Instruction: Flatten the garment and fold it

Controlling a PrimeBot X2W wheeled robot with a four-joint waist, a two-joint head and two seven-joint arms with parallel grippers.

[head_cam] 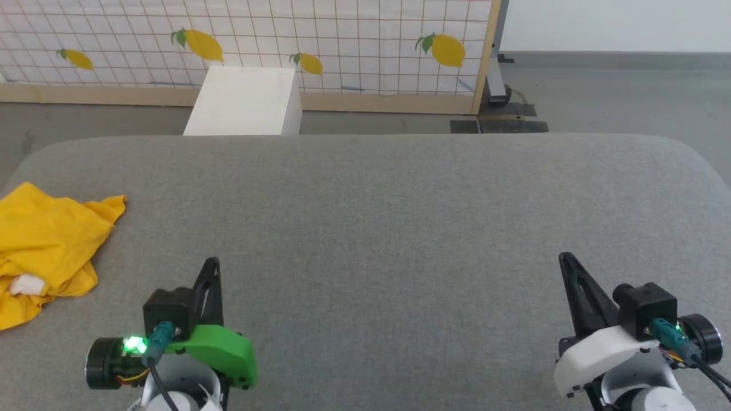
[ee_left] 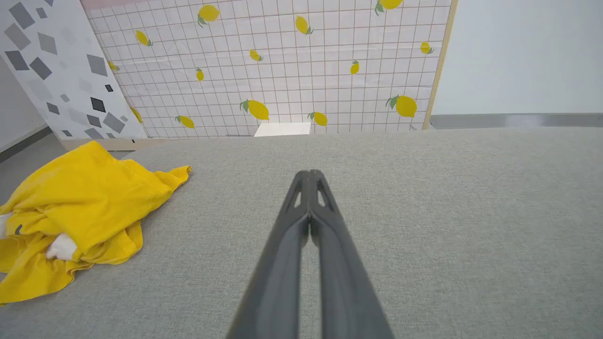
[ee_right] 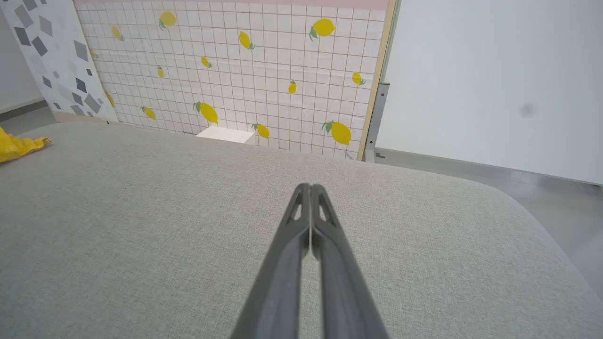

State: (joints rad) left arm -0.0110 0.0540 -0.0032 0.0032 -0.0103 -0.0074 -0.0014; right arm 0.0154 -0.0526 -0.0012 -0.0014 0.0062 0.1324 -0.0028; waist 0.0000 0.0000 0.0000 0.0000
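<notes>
Finds the yellow T-shirt (head_cam: 51, 240) bunched up at the left edge of the grey table (head_cam: 371, 217), well apart from the left gripper (head_cam: 212, 262) at near left and the right gripper (head_cam: 565, 258) at near right, both with fingers pressed together on nothing.

A grey fabric-covered surface (head_cam: 400, 228) with rounded corners spans the foreground. Beyond its far edge stands a white box (head_cam: 245, 103) on the grey floor (head_cam: 617, 97). Behind the box rises a white tile-grid panel (head_cam: 342, 40) with a pale wooden frame (head_cam: 485, 57); the head view shows 4 printed lemons on it. A panel with grey shards (ee_left: 56, 70) leans at the left, and dark patches (head_cam: 499, 125) mark the floor by the frame's foot.
</notes>
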